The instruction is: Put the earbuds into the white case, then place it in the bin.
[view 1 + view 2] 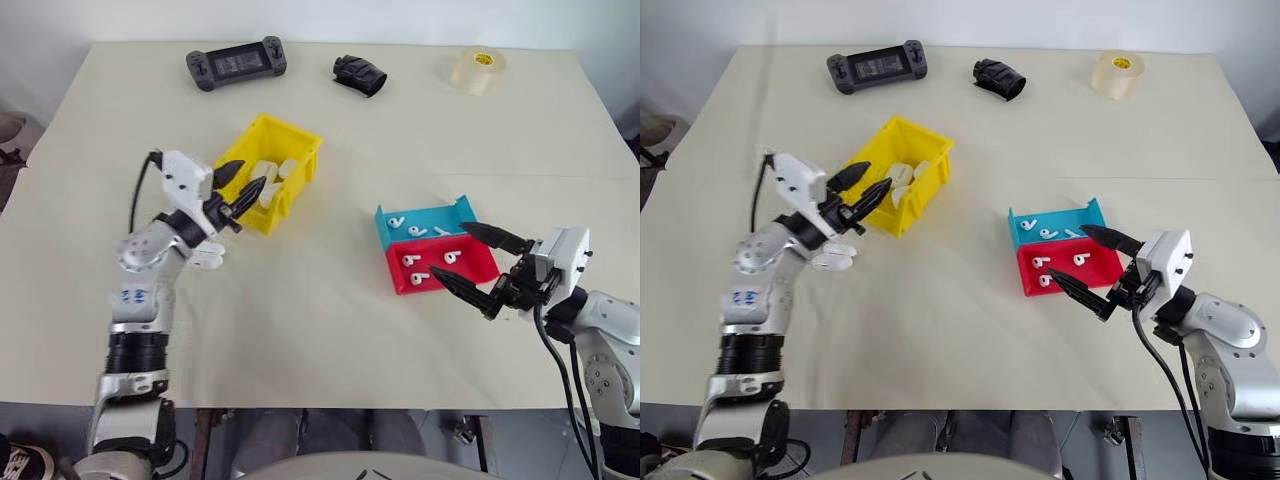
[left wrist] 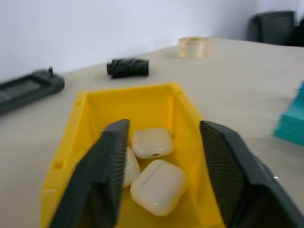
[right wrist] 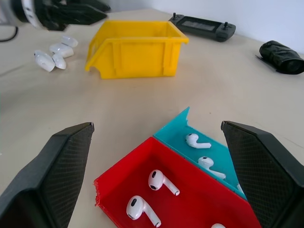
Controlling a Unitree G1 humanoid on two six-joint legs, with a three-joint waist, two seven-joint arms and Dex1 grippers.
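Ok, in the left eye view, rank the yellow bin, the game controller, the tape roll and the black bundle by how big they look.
1. Yellow bin
2. Game controller, nearly as long as the bin but flatter
3. Tape roll and black bundle: these look alike in size, so I won't rank them.
The last three lie farther away, so they appear smaller.

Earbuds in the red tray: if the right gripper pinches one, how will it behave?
The earbuds look glossy and rounded, so one could well squirt out from between the wide fingers. They are tiny and probably light, likely to skid across the red tray if nudged. Their short stems should keep them from rolling far.
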